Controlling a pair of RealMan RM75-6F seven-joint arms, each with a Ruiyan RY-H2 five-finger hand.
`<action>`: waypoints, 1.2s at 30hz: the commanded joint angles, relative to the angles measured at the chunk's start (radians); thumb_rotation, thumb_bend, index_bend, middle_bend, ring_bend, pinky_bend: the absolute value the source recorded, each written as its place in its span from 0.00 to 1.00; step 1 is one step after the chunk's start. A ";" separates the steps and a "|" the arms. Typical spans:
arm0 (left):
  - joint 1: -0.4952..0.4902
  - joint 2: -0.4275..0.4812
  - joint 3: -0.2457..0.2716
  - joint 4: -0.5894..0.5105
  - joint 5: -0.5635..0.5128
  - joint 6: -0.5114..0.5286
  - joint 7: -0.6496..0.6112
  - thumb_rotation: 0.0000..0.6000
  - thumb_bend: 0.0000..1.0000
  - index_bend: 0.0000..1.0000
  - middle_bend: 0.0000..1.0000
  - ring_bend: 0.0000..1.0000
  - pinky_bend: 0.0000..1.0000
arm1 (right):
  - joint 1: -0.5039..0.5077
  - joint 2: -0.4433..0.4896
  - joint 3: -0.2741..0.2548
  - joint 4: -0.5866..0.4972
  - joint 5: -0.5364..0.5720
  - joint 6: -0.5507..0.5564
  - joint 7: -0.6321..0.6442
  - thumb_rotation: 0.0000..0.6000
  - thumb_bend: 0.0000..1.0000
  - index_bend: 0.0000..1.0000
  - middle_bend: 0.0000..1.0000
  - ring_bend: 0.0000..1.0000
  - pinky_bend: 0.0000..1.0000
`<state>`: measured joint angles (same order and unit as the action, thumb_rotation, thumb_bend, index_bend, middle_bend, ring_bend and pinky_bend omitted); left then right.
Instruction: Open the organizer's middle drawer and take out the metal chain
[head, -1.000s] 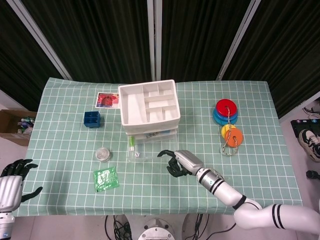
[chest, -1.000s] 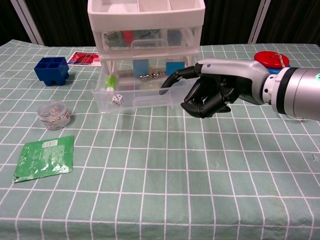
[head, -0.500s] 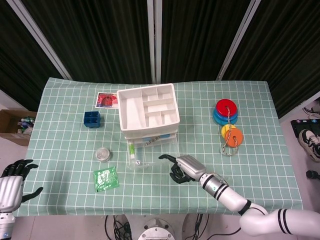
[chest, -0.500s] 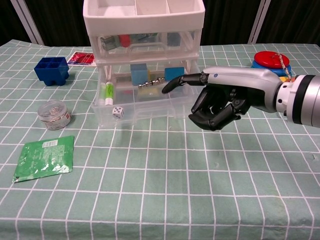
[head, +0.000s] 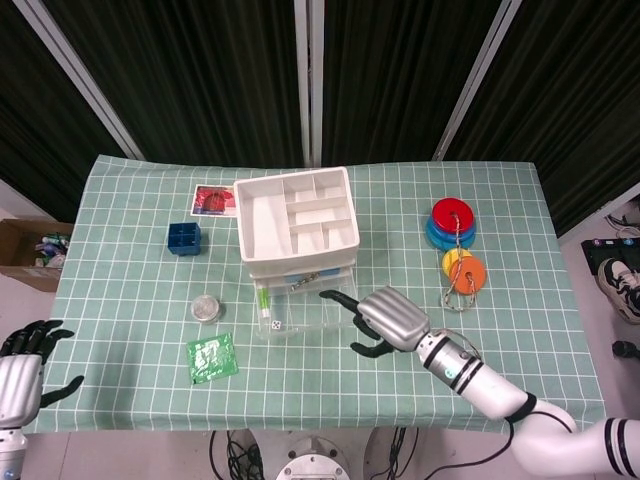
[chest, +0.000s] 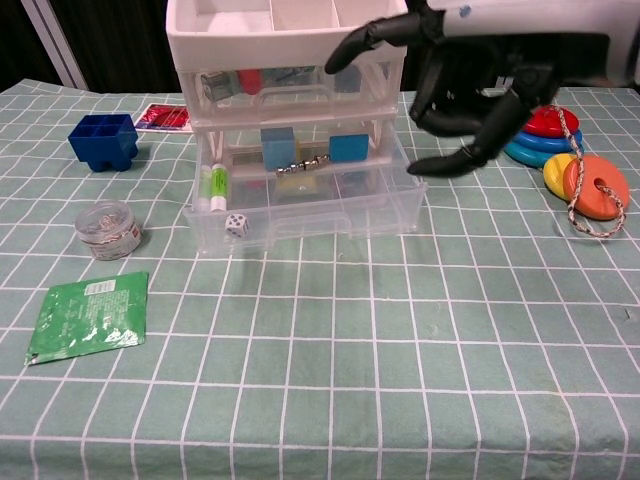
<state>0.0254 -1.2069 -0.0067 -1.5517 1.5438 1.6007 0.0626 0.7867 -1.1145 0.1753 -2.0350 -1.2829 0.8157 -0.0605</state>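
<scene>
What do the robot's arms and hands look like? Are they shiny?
Yes, partly. The right hand has a shiny silver back and black fingers; its silver wrist joins a white arm with black bands. The left hand looks similar: black fingers and a pale silver-grey back.

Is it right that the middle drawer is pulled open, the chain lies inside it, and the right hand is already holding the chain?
Not quite. In the chest view the right hand hovers above the open drawer, holding nothing; the metal chain lies inside it, untouched.
</scene>
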 joint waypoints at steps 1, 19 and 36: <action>0.004 0.001 0.002 -0.005 0.001 0.004 0.004 1.00 0.00 0.33 0.23 0.15 0.20 | 0.106 -0.058 0.060 0.044 0.097 -0.049 -0.108 1.00 0.24 0.23 0.86 0.81 0.97; 0.033 0.009 0.010 -0.020 -0.010 0.023 0.011 1.00 0.00 0.33 0.23 0.15 0.20 | 0.428 -0.439 -0.082 0.427 0.312 0.042 -0.794 1.00 0.22 0.34 0.92 0.88 1.00; 0.035 -0.001 0.002 0.004 -0.014 0.022 -0.010 1.00 0.00 0.33 0.23 0.15 0.20 | 0.436 -0.552 -0.162 0.614 0.120 0.128 -1.017 1.00 0.22 0.34 0.93 0.90 1.00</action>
<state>0.0600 -1.2077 -0.0048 -1.5477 1.5304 1.6228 0.0520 1.2248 -1.6617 0.0130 -1.4265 -1.1585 0.9455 -1.0778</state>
